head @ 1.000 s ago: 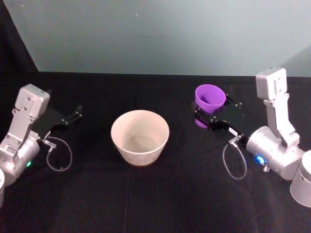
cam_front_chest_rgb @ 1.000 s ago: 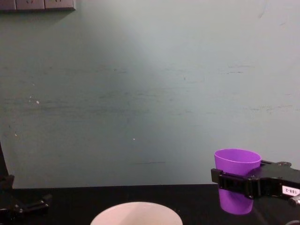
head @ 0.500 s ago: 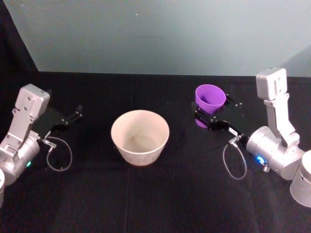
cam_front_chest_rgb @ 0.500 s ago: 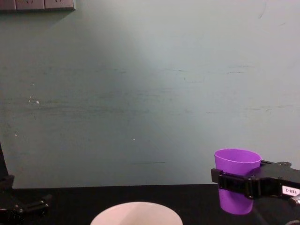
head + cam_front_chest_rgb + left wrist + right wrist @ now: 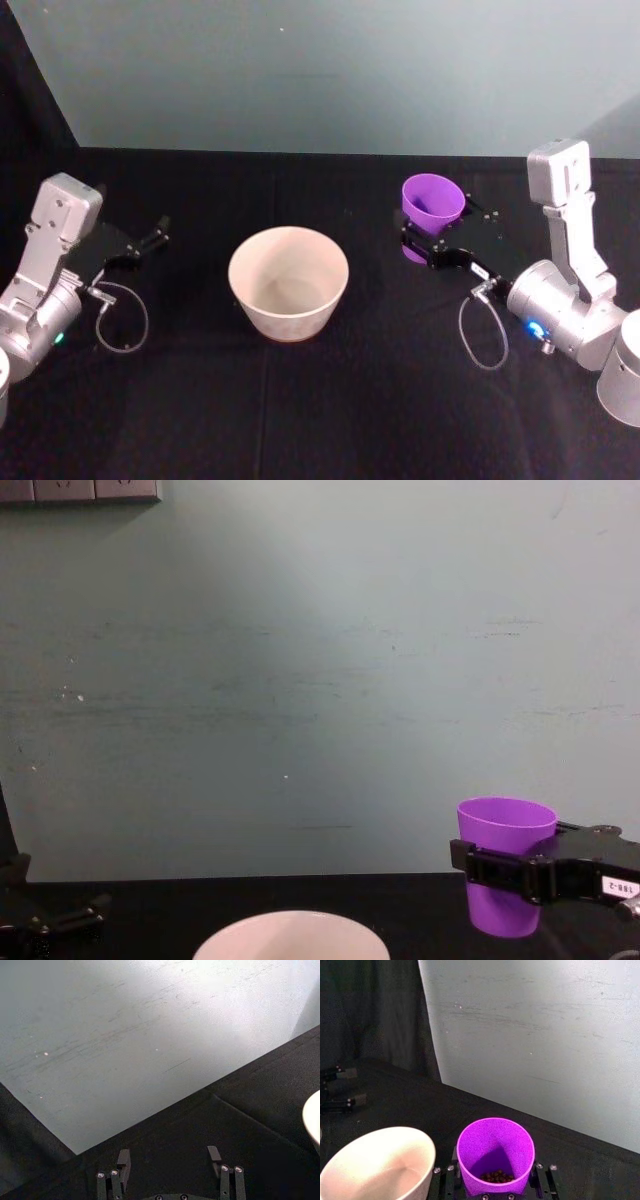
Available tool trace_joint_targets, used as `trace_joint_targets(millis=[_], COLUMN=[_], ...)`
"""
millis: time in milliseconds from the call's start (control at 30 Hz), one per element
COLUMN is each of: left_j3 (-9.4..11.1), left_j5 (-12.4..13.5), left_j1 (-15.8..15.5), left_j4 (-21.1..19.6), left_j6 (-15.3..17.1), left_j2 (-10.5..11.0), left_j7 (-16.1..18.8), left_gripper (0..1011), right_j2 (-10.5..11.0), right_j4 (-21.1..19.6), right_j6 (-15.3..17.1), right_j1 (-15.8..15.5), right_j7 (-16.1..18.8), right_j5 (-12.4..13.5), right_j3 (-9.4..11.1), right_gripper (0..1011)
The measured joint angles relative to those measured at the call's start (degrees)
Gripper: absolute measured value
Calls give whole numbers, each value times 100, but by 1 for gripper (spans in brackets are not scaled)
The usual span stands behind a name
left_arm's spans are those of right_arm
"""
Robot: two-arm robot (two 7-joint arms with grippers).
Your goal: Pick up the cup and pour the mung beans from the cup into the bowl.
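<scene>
Sm. white label [image 5: 612, 887] on right hand [image 5: 505, 868], chest view: approx. "188-2", digits not certain.

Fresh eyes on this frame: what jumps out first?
The bright purple cup stands upright at the right of the black table, clamped in the right gripper, with dark beans in its bottom. Next comes the wide white bowl at the centre, empty. The left gripper sits open at the far left.

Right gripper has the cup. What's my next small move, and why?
Probably carry the cup sideways toward the bowl, upright. The right gripper grips its sides, beans lie in its bottom, the bowl sits empty to its left, and the left gripper rests open, far left.
</scene>
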Motion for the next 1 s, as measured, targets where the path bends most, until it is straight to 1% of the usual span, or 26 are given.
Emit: trace_joint_targets(millis=[1000], left_j3=[0], left_j5=[0], left_j1=[0], left_j4=[0], left_j6=[0], left_j2=[0], left_j7=[0], left_gripper=[1000], right_j2=[0], right_j4=[0], right_j6=[0], right_j1=[0], right_j7=[0], right_j5=[0], right_j3=[0], right_gripper=[730])
